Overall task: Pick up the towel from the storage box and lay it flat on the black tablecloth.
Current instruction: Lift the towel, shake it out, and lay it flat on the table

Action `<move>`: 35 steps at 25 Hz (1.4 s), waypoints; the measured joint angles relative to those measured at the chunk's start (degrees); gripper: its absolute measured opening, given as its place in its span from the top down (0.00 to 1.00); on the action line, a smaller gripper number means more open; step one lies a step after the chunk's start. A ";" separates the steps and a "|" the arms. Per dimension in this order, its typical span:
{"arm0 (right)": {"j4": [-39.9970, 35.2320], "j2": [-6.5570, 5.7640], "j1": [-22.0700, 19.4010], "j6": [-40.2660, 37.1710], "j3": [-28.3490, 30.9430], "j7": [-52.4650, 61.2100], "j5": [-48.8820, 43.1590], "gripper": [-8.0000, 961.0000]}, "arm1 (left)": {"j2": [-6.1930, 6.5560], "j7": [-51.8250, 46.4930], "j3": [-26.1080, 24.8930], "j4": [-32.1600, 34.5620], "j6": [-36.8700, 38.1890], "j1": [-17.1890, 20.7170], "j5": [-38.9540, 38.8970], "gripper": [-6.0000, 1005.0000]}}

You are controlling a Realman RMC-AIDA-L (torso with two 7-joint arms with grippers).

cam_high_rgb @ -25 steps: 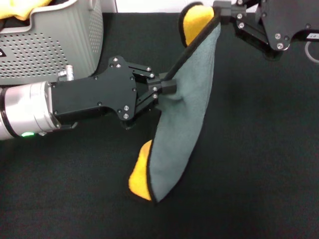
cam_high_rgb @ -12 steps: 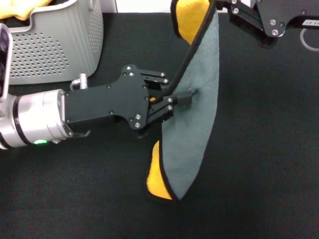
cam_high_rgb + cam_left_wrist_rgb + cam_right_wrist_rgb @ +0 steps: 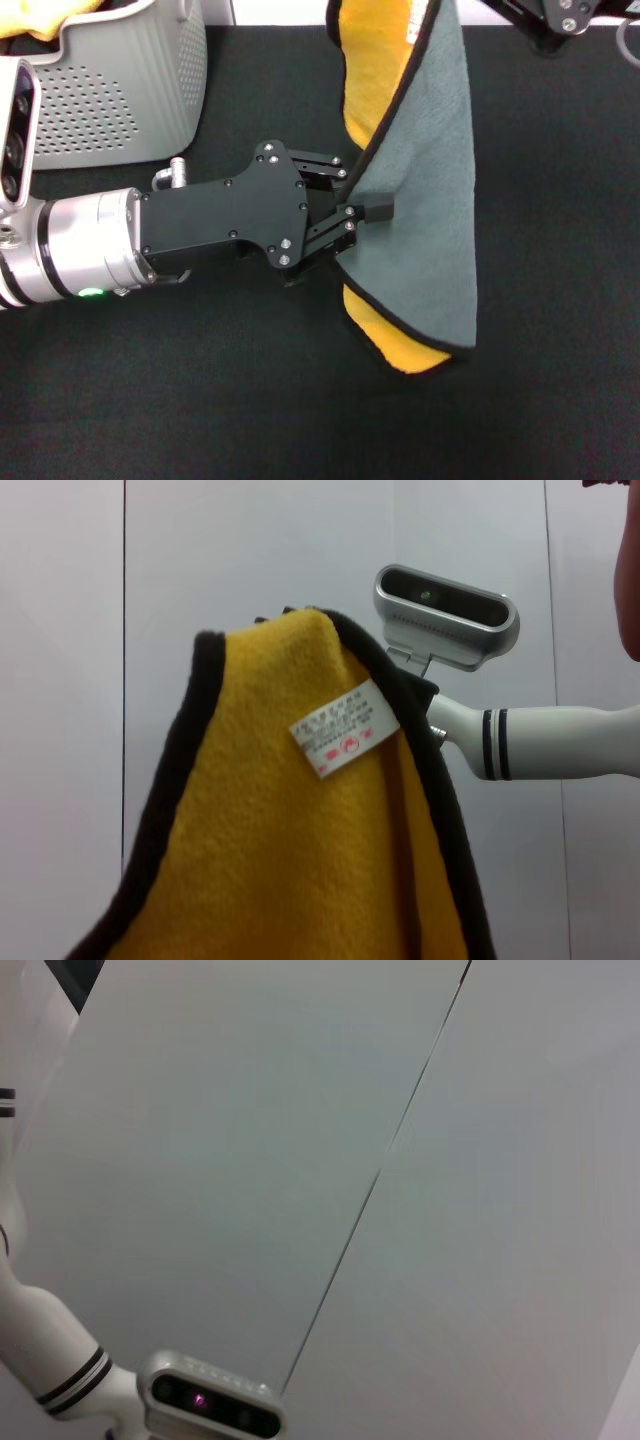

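Hanging over the black tablecloth (image 3: 540, 300), the towel (image 3: 430, 200) sits loosely between the left end effector's fingers; the right holds it up.

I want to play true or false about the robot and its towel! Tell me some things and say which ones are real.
1. The towel is lying flat on the black tablecloth. False: it hangs in the air, held up by the right gripper.
2. The left gripper loosely straddles the towel's black edge. True.
3. The towel is grey on one face and yellow-orange on the other. True.
4. The towel is inside the storage box. False: it is out over the tablecloth; the box stands behind the left arm.
5. A small white label shows on the towel's yellow side in the left wrist view. True.
6. The right gripper rests down on the tablecloth. False: it is raised at the towel's top corner.
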 joint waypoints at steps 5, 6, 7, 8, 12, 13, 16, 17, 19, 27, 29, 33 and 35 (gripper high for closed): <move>-2.45 -0.08 -2.00 0.50 0.01 -0.01 1.25 0.99 | 0.19 0.21 -0.11 -1.60 0.00 0.15 -1.41 0.83; -2.90 -0.09 -2.50 0.61 0.04 -0.02 1.37 0.99 | 0.21 0.36 -0.23 -1.89 0.00 0.21 -1.71 0.83; -3.39 -0.10 -3.04 0.66 0.09 -0.01 1.73 0.99 | 0.23 0.53 -0.35 -2.14 0.00 0.30 -1.93 0.82; -3.71 -0.10 -3.49 0.69 0.13 -0.02 1.94 0.99 | 0.24 0.75 -0.41 -2.33 0.00 0.46 -2.25 0.82; -4.36 -0.15 -4.94 0.86 0.60 -0.12 3.51 0.99 | 0.27 1.39 -0.15 -2.92 0.00 0.68 -2.84 0.82; -4.47 -0.15 -5.13 0.87 0.74 -0.14 3.68 0.99 | 0.29 1.40 -0.03 -2.95 0.00 0.65 -2.75 0.82; -4.56 -0.14 -5.35 0.91 0.81 -0.17 4.21 0.99 | 0.36 1.41 0.17 -3.31 0.08 0.39 -2.30 0.82; -4.57 -0.13 -5.35 0.93 0.81 -0.17 4.41 0.99 | 0.38 1.42 0.23 -3.46 0.12 0.30 -2.10 0.82; -4.58 -0.08 -5.37 0.93 0.81 -0.17 4.53 0.99 | 0.37 1.44 0.31 -3.62 0.16 0.12 -1.54 0.82; -4.60 0.06 -5.29 0.93 0.64 -0.05 4.59 0.99 | 0.18 1.79 0.41 -4.38 0.26 0.03 -1.01 0.81; -4.47 0.08 -5.10 0.93 0.57 -0.04 4.71 0.99 | 0.18 2.11 0.63 -4.71 0.27 0.02 -1.00 0.81; -4.44 0.15 -4.95 1.58 0.25 -0.02 4.93 0.99 | 0.28 2.72 1.80 -5.08 0.23 -0.06 -0.99 0.81; -4.44 0.16 -4.91 1.96 0.11 -0.02 5.20 0.99 | 0.30 2.86 1.90 -5.09 0.18 -0.08 -0.99 0.81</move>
